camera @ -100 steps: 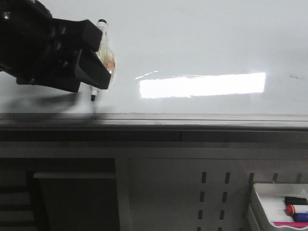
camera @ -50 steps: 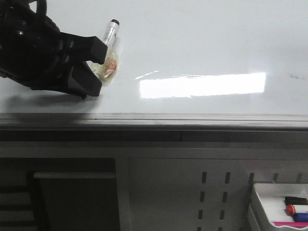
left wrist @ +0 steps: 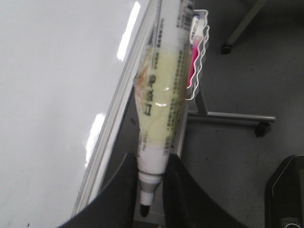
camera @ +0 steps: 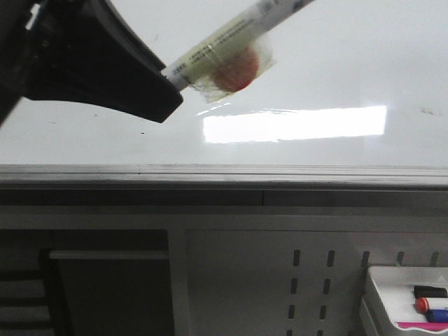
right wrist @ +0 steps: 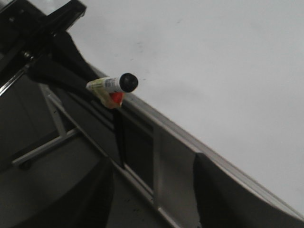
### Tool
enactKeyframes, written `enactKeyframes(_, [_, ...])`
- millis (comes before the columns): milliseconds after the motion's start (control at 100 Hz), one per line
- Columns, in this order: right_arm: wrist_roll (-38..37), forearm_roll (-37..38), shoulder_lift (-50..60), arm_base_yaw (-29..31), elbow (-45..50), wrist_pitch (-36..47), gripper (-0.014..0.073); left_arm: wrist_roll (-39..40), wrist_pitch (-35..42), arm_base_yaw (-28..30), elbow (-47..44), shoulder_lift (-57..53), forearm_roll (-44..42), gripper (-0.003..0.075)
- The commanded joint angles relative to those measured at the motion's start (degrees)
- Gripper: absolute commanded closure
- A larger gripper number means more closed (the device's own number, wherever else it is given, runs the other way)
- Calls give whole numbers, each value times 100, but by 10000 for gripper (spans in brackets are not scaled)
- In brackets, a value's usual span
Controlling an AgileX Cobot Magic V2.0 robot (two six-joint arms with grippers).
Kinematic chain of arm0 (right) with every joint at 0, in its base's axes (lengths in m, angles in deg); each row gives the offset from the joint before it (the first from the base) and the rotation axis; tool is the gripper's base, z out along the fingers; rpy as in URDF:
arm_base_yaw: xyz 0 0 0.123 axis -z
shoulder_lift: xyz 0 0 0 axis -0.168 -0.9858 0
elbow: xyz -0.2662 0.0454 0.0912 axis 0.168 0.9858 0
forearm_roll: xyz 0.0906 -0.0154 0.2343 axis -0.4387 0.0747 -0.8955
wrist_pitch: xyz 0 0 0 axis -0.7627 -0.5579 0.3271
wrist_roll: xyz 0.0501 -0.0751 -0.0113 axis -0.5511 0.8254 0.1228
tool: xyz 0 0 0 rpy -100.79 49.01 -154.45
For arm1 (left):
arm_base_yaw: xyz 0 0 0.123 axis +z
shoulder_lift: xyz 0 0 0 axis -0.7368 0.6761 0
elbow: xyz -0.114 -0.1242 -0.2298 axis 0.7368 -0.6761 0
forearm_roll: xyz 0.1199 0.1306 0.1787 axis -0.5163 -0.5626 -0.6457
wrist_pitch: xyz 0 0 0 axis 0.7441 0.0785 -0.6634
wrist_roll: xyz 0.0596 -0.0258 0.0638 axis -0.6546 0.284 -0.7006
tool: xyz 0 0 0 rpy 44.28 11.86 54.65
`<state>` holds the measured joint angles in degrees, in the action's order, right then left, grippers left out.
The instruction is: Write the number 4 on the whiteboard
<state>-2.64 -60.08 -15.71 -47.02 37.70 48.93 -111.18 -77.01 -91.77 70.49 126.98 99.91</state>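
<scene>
No stroke of the number 4 is visible on the whiteboard [camera: 329, 63]; the board fills the upper half of the front view, bare apart from a bright reflection and faint specks, with its grey edge strip running across mid-frame. The marker [camera: 231, 43] lies in the upper centre of that view, its long axis slanting from lower left to upper right, with tape and a red patch wrapped around its middle. The left end effector [left wrist: 145, 187], upper left in the front view, is closed on the marker; in the left wrist view the tip protrudes between the jaws, clear of the board surface. The board lies beyond the tip, so writing requires turning the marker tip-first toward it. The left arm is the nearer one. The right end effector [right wrist: 152, 190] shows two dark fingers set apart, holding nothing. A tray of spare markers [camera: 409, 304] sits at the lower right.
</scene>
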Motion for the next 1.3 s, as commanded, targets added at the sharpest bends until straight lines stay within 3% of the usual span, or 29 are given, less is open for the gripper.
enactKeyframes(0, [105,-63,-341,-393,-238,406,162,-308,162,-181,182,-236,105,741])
enactKeyframes(100, [105,-63,-691,-783,-238,641,116,-308,68,-320,182,-256,105,741])
enactKeyframes(350, [105,-118,-1305,-1352,-238,1531,116,-782,-130,-703,182,-256,105,741])
enactKeyframes(1080, [105,-653,-2495,-1593,-238,2312,116,-782,-109,-757,182,-256,129,741])
enactKeyframes(1180, [105,-653,-2532,-1593,-238,2324,150,-782,-109,-757,182,-256,129,741])
enactKeyframes(1290, [105,-734,-2532,-1593,-238,2338,249,-782,-109,-757,182,-256,129,741])
